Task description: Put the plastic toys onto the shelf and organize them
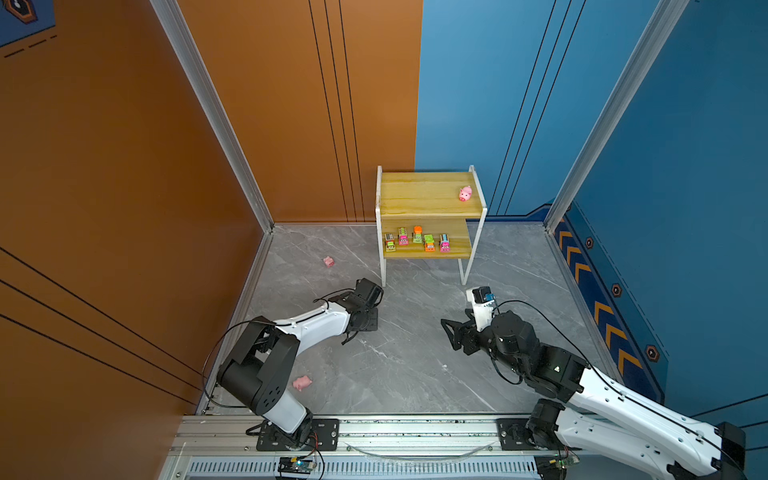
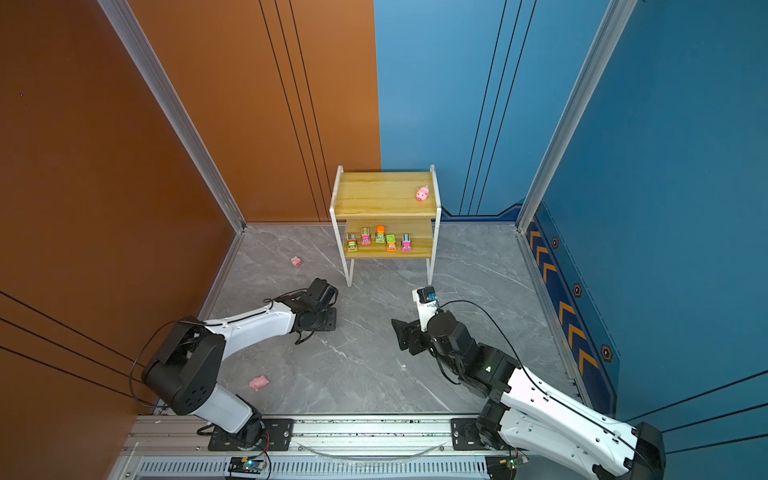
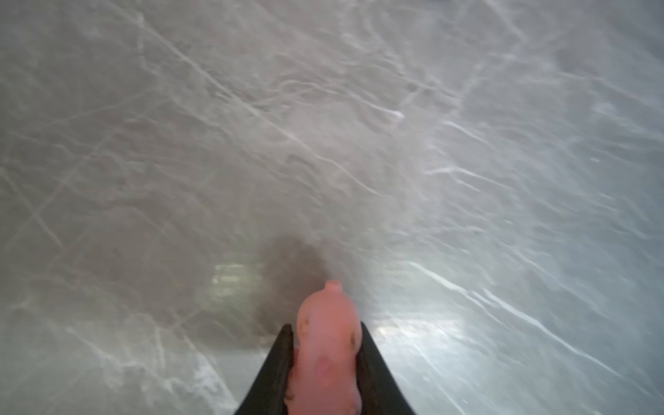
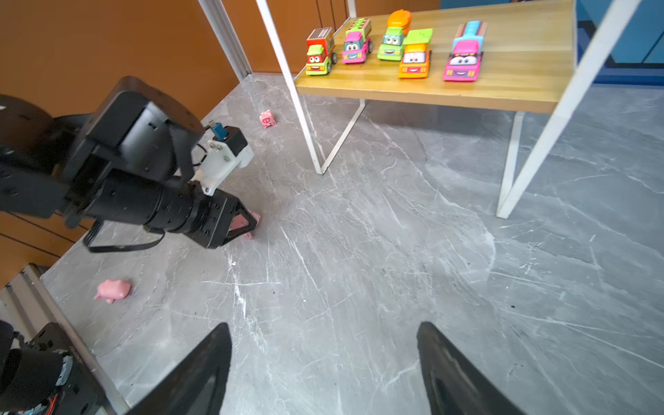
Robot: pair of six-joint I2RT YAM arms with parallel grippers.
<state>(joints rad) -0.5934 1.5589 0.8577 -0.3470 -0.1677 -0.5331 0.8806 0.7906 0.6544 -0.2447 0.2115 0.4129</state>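
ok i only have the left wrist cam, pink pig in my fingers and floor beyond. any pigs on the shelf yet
observer: besides your held pig, one shelf pig stands on the top board of the shelf, near its right end in both top views.
operator: and the trucks
observer: all five trucks sit in a rough row on the lower board.
operator: pigs on the floor
observer: two: a far pig left of the shelf and a near pig by the left arm's base.
operator: right gripper busy
observer: no, the right gripper is open and empty, well above bare floor.
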